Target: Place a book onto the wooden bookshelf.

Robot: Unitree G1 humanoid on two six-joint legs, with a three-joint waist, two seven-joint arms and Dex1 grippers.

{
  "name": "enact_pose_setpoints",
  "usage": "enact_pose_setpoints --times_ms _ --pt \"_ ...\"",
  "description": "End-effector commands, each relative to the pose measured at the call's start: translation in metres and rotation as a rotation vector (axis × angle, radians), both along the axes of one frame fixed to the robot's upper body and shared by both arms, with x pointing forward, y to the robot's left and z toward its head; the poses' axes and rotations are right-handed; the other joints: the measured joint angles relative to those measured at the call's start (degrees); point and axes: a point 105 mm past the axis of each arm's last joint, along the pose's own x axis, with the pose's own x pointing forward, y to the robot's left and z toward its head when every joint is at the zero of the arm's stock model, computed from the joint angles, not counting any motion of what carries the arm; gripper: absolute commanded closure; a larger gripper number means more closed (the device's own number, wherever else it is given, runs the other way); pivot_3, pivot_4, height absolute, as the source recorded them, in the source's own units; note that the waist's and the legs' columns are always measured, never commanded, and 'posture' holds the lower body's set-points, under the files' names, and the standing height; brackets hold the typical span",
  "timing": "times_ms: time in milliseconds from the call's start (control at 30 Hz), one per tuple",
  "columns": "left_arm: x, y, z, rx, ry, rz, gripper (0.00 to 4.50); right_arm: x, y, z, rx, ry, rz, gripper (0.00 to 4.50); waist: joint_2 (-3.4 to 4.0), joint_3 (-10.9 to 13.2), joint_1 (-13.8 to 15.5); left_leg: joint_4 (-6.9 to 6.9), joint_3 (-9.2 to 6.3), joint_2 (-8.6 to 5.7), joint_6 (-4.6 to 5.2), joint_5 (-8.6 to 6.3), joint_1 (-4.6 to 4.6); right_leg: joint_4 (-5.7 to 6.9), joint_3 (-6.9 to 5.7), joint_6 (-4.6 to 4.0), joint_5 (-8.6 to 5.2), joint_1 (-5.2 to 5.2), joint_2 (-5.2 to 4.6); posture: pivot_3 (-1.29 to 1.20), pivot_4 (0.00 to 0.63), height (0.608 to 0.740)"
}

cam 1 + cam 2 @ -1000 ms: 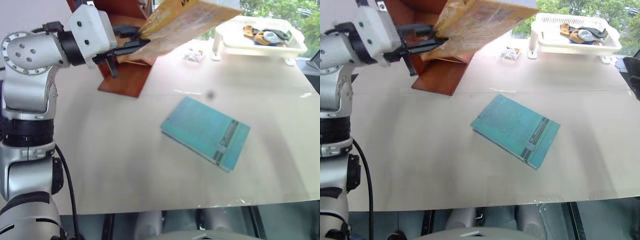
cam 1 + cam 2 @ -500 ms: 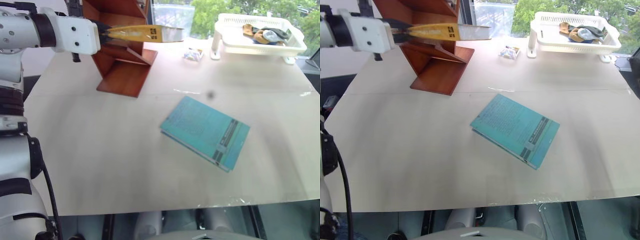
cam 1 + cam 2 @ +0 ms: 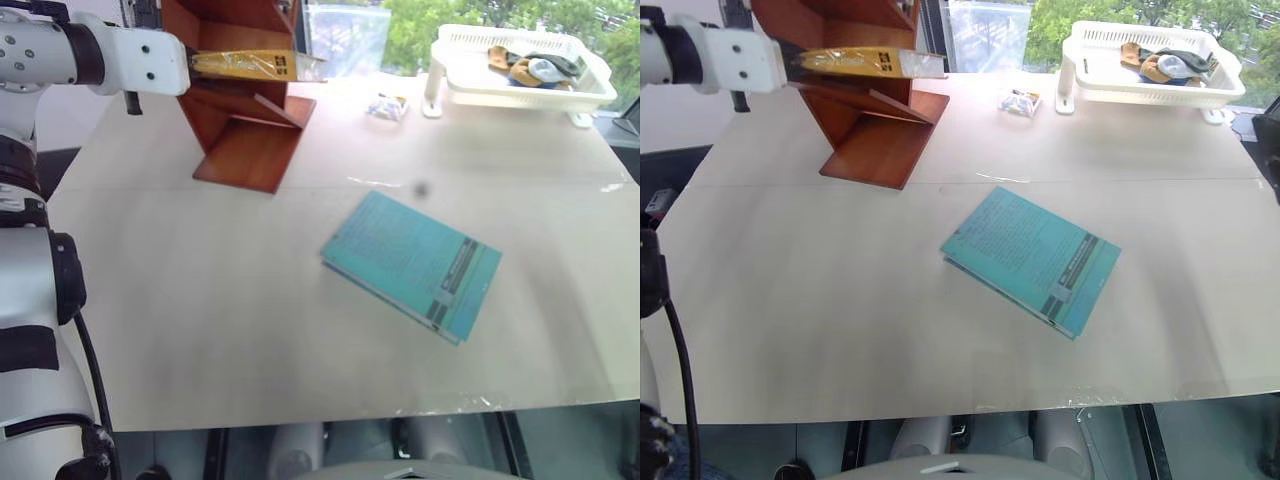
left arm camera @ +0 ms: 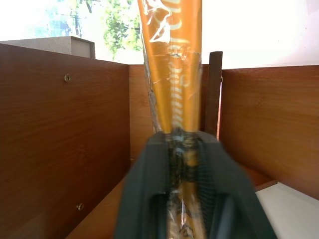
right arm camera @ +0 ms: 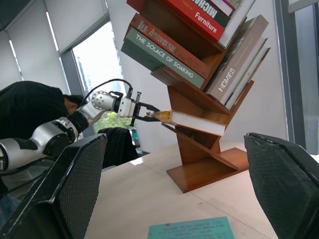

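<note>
In the lowest slanted bay of the wooden bookshelf (image 5: pixel 209 149), your left gripper (image 5: pixel 142 110) pinches the book (image 3: pixel 865 62) by its spine end. Your right gripper (image 5: pixel 174 184) stands wide, empty. Release early and it could slide out.

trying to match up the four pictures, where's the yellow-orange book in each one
Left eye view: yellow-orange book near the top left, edge-on, in the wooden bookshelf.
Right eye view: same spot, near the top left.
Left wrist view: a spine running up the centre, between the left gripper's jaws.
Right wrist view: centre, held over a slanted shelf board.
Shared landmark: the reddish-brown bookshelf.
</note>
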Motion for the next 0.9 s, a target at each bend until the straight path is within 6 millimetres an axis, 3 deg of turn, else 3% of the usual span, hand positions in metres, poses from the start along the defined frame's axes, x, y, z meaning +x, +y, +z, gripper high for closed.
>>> enact_pose_setpoints --times_ms 33,133,267,433,567,733,833,867,900 --pt "-0.005 0.006 0.018 0.028 -0.082 0.025 1.39 -0.005 0.003 0.009 -0.008 -0.053 0.014 0.00 0.00 0.00 -0.01 0.00 0.00 0.00 0.00 0.00 0.01 0.01 0.01 0.00 0.00 0.00 0.00 0.00 0.150 0.740" --pt "-0.006 0.013 0.014 0.028 -0.073 0.048 0.02 -0.003 0.003 0.011 -0.005 -0.057 0.021 0.00 0.00 0.00 -0.03 0.01 0.01 0.00 0.00 0.00 0.01 0.07 0.02 0.00 0.00 -0.02 0.00 0.00 0.150 0.740" --pt "-0.008 0.020 0.013 0.025 -0.076 0.063 0.02 0.001 0.006 0.011 -0.012 -0.053 0.032 0.00 0.00 0.00 -0.04 0.03 0.05 0.00 -0.03 0.02 0.01 0.20 0.08 0.00 0.00 -0.10 0.00 0.00 0.150 0.740" --pt "-0.021 0.025 0.024 -0.031 -0.092 0.042 0.02 0.003 0.007 0.012 -0.015 -0.050 0.033 0.00 -0.01 0.00 -0.04 0.09 0.09 0.00 -0.05 0.04 0.00 0.35 0.12 0.00 -0.01 -0.18 -0.01 0.00 0.150 0.740" --pt "-0.046 0.027 0.017 -0.227 0.048 -0.037 0.02 0.003 0.006 0.010 -0.021 -0.036 0.032 0.00 0.11 -0.06 -0.24 0.12 0.13 0.01 -0.08 0.05 0.01 0.37 0.15 -0.01 -0.01 -0.18 -0.03 0.00 0.150 0.740" --pt "-0.082 0.022 0.023 -0.479 0.043 -0.108 0.02 0.008 0.005 0.009 -0.007 -0.012 0.039 0.00 0.08 -0.03 -0.95 0.38 0.09 0.11 -0.09 0.06 0.00 0.79 0.16 -0.02 -0.03 -0.26 -0.02 0.00 0.150 0.740" --pt "-0.101 0.004 0.003 -0.685 0.189 -0.154 0.02 0.011 0.006 0.003 -0.035 0.018 0.037 0.00 0.08 -0.03 -1.43 0.63 0.03 0.12 -0.05 0.03 0.00 0.85 0.14 0.00 -0.02 -0.15 -0.02 0.00 0.150 0.740" --pt "-0.107 -0.004 -0.012 -0.754 0.287 -0.153 0.02 0.012 0.006 0.000 -0.052 0.033 0.031 0.00 0.12 -0.05 -1.54 0.69 -0.05 0.13 0.02 -0.01 0.03 0.92 0.14 0.00 -0.02 -0.10 -0.02 0.00 0.150 0.740" --pt "-0.110 -0.013 -0.040 -0.832 0.420 -0.120 0.02 0.014 0.005 -0.012 -0.100 0.074 0.013 0.00 0.12 -0.05 -1.47 0.71 -0.22 0.16 0.09 -0.05 0.08 0.94 0.18 0.01 -0.01 -0.07 -0.05 0.00 0.150 0.740"
